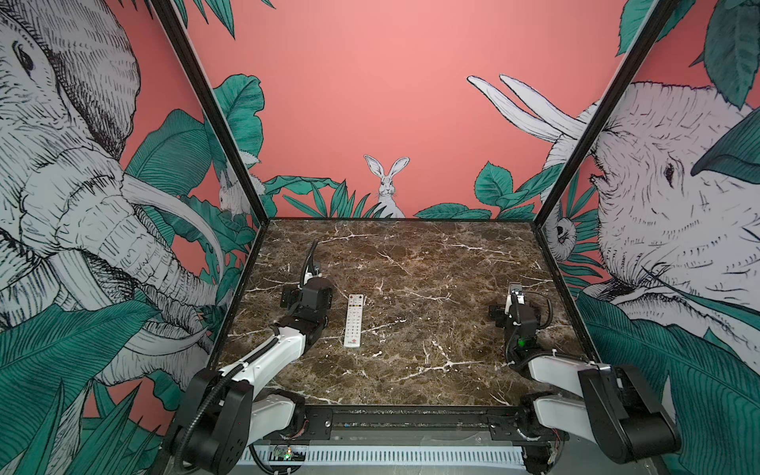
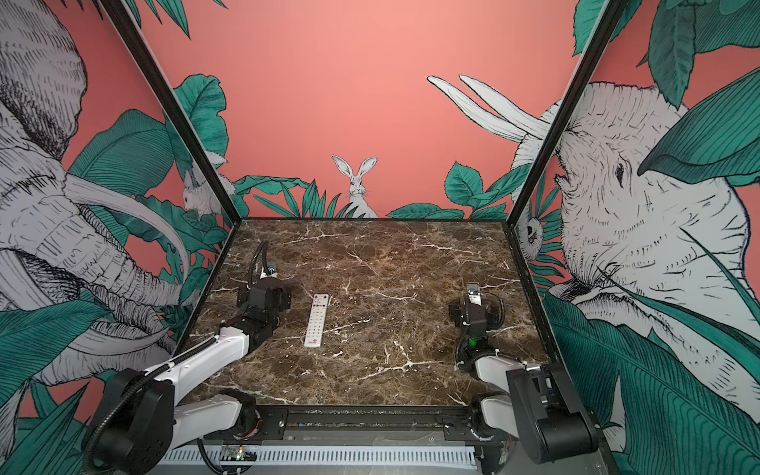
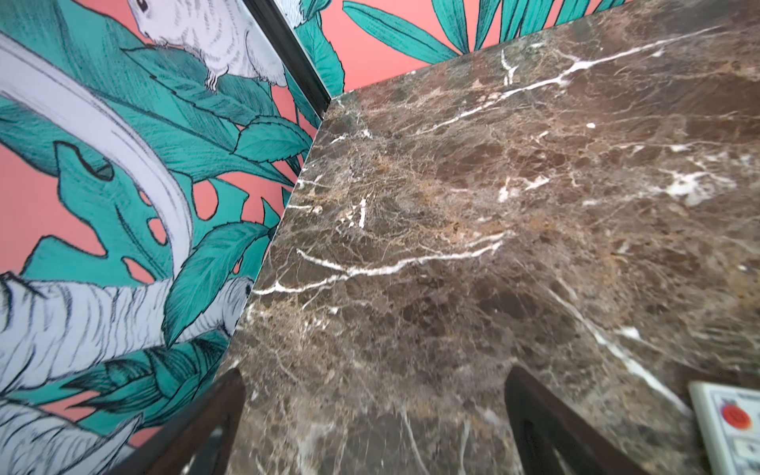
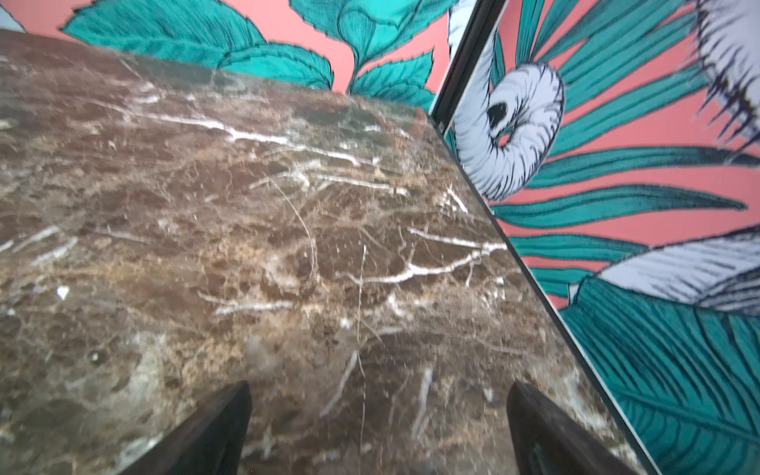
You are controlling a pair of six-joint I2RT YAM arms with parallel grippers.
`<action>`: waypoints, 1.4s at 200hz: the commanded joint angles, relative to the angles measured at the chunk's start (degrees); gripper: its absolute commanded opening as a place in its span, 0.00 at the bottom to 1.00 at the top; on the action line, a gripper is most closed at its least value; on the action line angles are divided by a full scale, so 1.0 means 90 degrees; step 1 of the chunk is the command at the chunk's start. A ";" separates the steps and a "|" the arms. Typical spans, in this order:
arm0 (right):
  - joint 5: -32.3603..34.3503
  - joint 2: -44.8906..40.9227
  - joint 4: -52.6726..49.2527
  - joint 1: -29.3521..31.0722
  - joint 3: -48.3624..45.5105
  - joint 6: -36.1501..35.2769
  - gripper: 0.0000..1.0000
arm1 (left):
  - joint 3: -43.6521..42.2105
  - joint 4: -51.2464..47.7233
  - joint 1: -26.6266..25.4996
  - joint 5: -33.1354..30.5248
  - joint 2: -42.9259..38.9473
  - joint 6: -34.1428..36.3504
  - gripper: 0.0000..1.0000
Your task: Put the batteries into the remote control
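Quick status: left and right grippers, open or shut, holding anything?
Left gripper: open, holding nothing.
Right gripper: open, holding nothing.

The surface (image 1: 415, 263) is dark brown marble veined with white. On it the remote control (image 1: 354, 320) lies flat with its buttons up, left of the middle, its red-logo end toward the near edge.

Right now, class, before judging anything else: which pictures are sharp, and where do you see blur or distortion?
In both top views, sharp on the long white button-faced remote control, but black frame posts splay outward, wide-lens bending. Left wrist view: left pincer's dark fingers soft, too near. Right wrist view: brown marble tabletop blurs towards the lens.
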 commanded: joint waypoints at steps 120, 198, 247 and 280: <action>-0.0321 0.1953 0.2604 -0.0352 0.0411 0.0043 0.99 | -0.0822 0.4753 0.0624 0.0915 0.2011 0.0970 1.00; -0.0250 0.1862 0.0993 -0.0506 0.1178 0.0302 0.99 | -0.0510 0.3759 0.1359 0.2204 0.1924 0.0318 1.00; -0.0409 0.1842 0.0885 -0.0649 0.1229 0.0429 0.99 | -0.0748 0.4415 0.1630 0.2560 0.2237 0.0163 1.00; -0.0426 0.1841 0.0871 -0.0662 0.1227 0.0444 0.99 | -0.0737 0.4301 0.1630 0.2553 0.2192 0.0138 0.99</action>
